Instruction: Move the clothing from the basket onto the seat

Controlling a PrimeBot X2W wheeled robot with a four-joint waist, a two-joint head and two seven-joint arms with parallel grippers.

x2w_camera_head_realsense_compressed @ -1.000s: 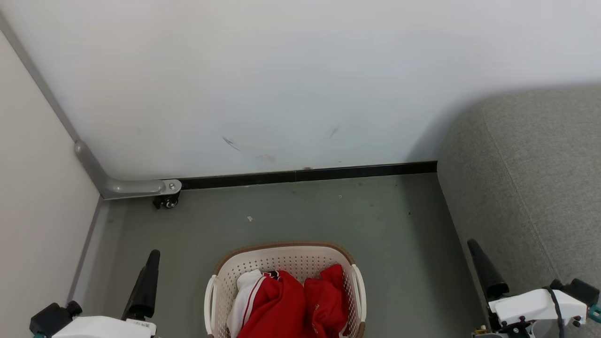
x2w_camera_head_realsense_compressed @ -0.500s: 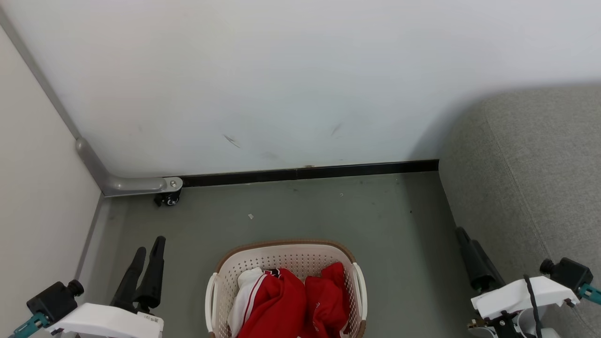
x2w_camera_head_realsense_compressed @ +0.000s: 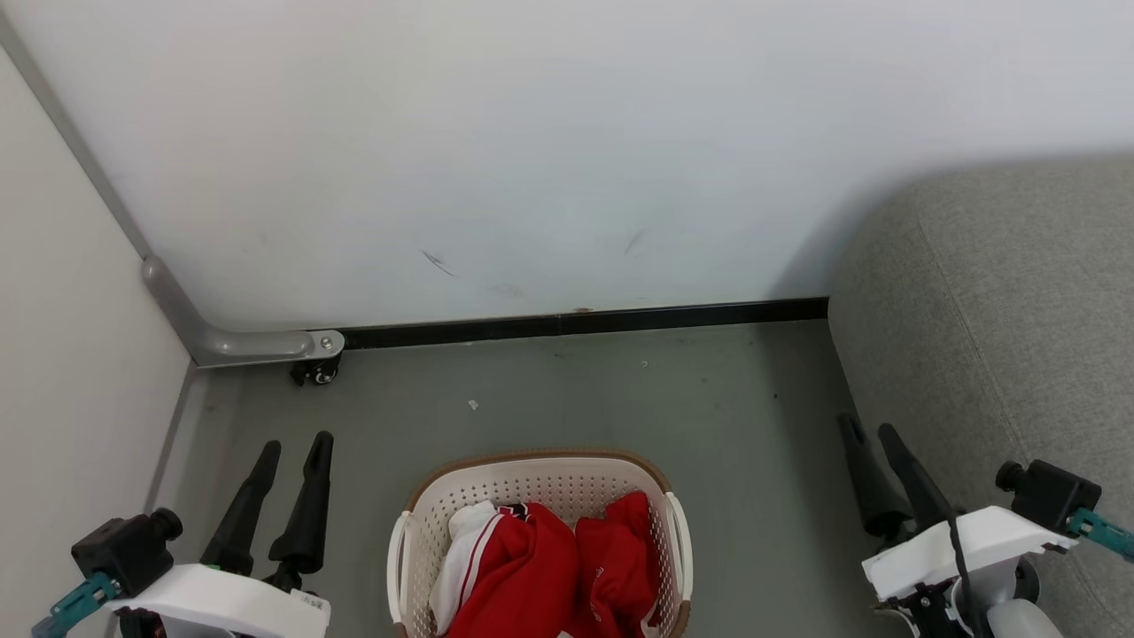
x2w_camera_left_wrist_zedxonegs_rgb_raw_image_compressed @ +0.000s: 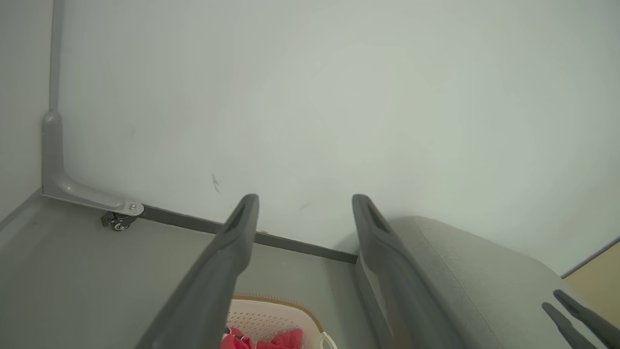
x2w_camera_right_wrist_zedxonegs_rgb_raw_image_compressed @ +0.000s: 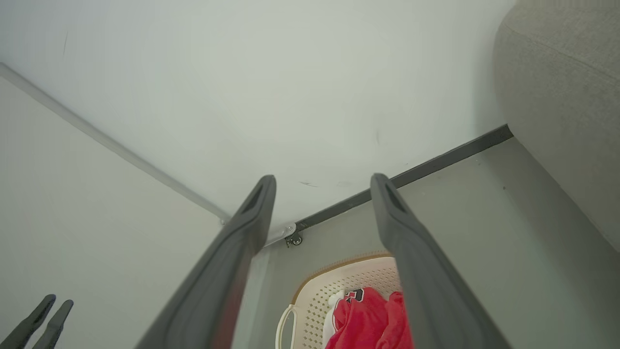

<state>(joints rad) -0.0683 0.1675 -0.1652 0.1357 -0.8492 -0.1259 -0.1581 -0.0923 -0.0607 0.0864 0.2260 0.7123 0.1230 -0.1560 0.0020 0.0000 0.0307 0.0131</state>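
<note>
Grey floor (x2w_camera_head_realsense_compressed: 549,390) carries the basket (x2w_camera_head_realsense_compressed: 532,483), red clothing (x2w_camera_head_realsense_compressed: 549,567) heaped inside, sofa (x2w_camera_head_realsense_compressed: 1001,310) at the basket's right. My left gripper (x2w_camera_head_realsense_compressed: 297,443) and right gripper (x2w_camera_head_realsense_compressed: 868,427) flank the basket, fingers (x2w_camera_head_realsense_compressed: 307,518) spread and empty, likely placed to reach in.

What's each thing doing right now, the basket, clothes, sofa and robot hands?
Basket: upright on the floor, partly full.
Clothes: bunched inside the basket.
Sofa: right of the basket, against the wall.
Left hand: open, holding nothing.
Right hand: open, holding nothing.
</note>
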